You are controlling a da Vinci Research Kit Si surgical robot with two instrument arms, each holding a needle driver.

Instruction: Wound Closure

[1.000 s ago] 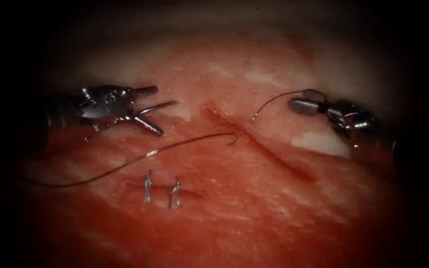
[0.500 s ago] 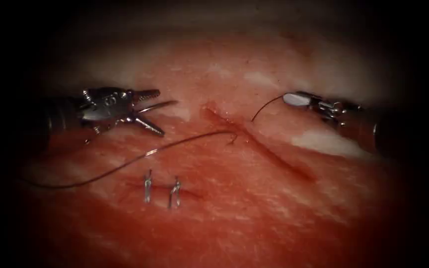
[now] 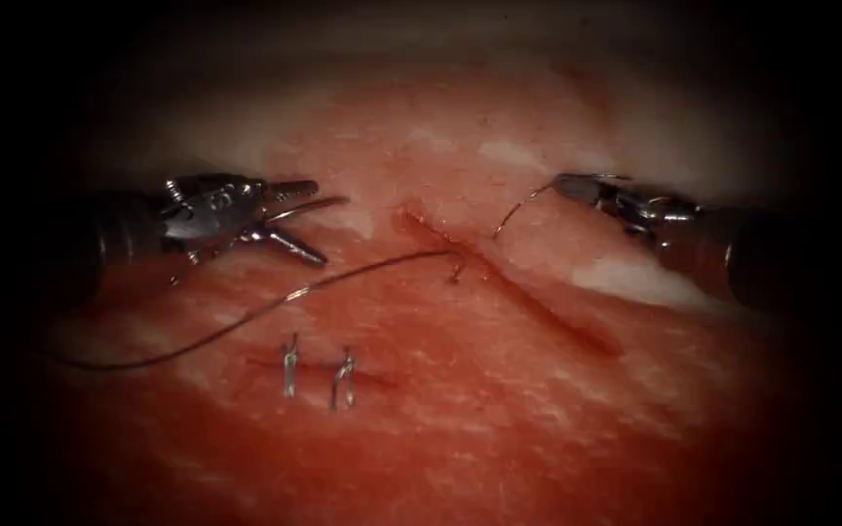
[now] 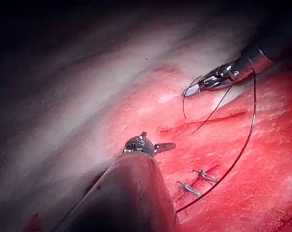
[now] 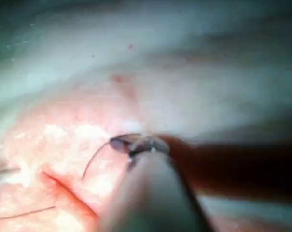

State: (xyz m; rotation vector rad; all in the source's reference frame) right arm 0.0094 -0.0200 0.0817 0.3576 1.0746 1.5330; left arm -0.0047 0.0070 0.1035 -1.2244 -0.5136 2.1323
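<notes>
The cut (image 3: 518, 292) runs slantwise down the red tissue (image 3: 499, 409). My right tool (image 3: 569, 184) is shut on the thin curved needle (image 3: 520, 206) well short of its free end. The needle's other end enters the tissue just right of the cut. The same grip appears in the right wrist view, jaws (image 5: 121, 143) on the needle (image 5: 95, 162). Dark thread (image 3: 275, 307) leaves the tissue at the cut's left lip and trails far left. My left tool (image 3: 319, 222) hovers left of the cut with jaws open, holding nothing. From the left wrist I see both tools (image 4: 153, 145) (image 4: 196, 88).
Two finished stitches with short cut thread ends (image 3: 289, 365) (image 3: 344, 378) sit on a closed cut lower left; they also appear in the left wrist view (image 4: 199, 180). Pale fatty tissue (image 3: 626, 278) lies under the right tool. Red fluid wets the tissue.
The right tool's jaws, open around the needle a second ago, have turned and shut on it. The left tool has stayed in place, its jaws slightly narrower.
</notes>
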